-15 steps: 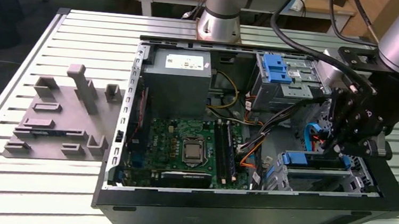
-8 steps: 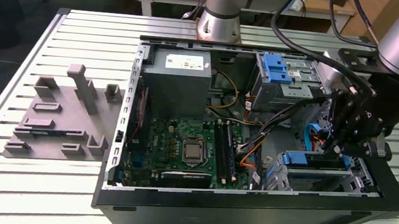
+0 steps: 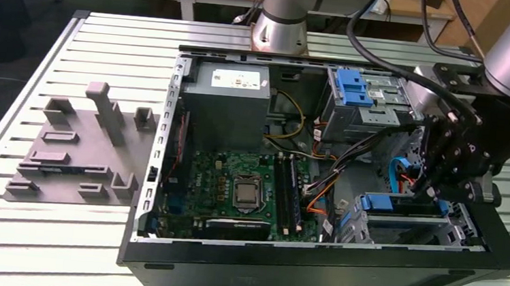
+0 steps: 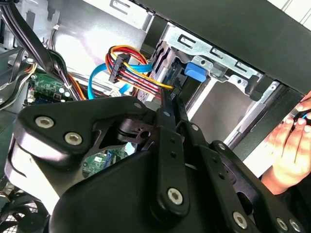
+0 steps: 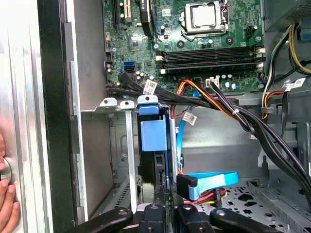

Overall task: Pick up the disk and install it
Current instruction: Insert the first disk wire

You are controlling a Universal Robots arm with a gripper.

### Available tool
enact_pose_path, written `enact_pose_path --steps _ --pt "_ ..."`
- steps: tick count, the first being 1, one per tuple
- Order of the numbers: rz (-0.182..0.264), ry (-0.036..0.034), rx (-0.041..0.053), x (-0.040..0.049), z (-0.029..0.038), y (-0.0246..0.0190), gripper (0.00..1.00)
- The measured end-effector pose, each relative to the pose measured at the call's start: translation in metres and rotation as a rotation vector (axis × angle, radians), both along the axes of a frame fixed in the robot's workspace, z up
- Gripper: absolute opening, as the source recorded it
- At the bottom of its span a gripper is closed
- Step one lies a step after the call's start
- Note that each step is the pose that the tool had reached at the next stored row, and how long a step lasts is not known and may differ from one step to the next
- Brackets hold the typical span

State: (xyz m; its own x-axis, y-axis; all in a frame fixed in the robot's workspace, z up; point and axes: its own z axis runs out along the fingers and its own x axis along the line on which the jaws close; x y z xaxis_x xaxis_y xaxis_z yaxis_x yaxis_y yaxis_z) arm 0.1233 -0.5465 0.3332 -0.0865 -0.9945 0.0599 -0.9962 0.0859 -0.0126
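Exterior view: you see an open computer case [image 3: 318, 267] lying on the bench [image 3: 47, 236], close to the bench edge on the exterior view's right. The claw [image 3: 431, 196] hangs over the case's near corner on that side. Right under it stands the disk [image 3: 396, 205], on its thin edge, with its blue frame partly down in the metal cage [image 3: 466, 231]. From here you cannot tell how wide the claw is.

Second wrist view: the claw [image 4: 169, 104] looks almost closed, and its two fingers meet on the thin edge of the disk [image 4: 194, 72]. A person's hand [image 4: 291, 145] is beside the case.

First wrist view: the claw [image 5: 165, 216] seems to pinch the disk [image 5: 153, 136], which sits in a slot of the cage [image 5: 127, 145]. A blue cable [image 5: 209, 182] lies just beside it.

I think you are at the putting-in step, with the pick-up done. Finishing it calls for a straight push along the slot, clear of that cable.

The claw covers the far end of the disk, so you cannot see how deep it sits, or if it has clicked in.
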Motion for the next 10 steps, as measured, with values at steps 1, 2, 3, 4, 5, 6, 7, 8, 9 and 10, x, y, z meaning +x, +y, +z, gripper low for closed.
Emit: enact_pose_path --steps 1,2,3,4,5,6,7,8,9,10 --pt "0.000 0.0001 0.0000 0.0000 -0.0001 -0.0001 0.16" --pt "0.000 0.0002 -0.0001 0.0000 -0.0001 -0.0001 0.16" --pt "0.000 0.0004 -0.0003 0.0000 -0.0001 -0.0001 0.16" --pt "0.000 0.0006 -0.0002 0.0000 -0.0003 -0.0001 0.16" --pt "0.000 0.0010 -0.0002 0.0000 -0.0005 -0.0002 0.16" --pt "0.000 0.0014 -0.0001 0.0000 -0.0007 -0.0002 0.16" --pt "0.000 0.0020 0.0000 0.0000 -0.0009 -0.0002 0.16" --pt "0.000 0.0027 0.0000 0.0000 -0.0012 -0.0002 0.16" --pt "0.000 0.0036 0.0001 0.0000 -0.0015 -0.0002 0.16" --pt "0.000 0.0046 0.0000 0.0000 -0.0018 -0.0001 0.16"
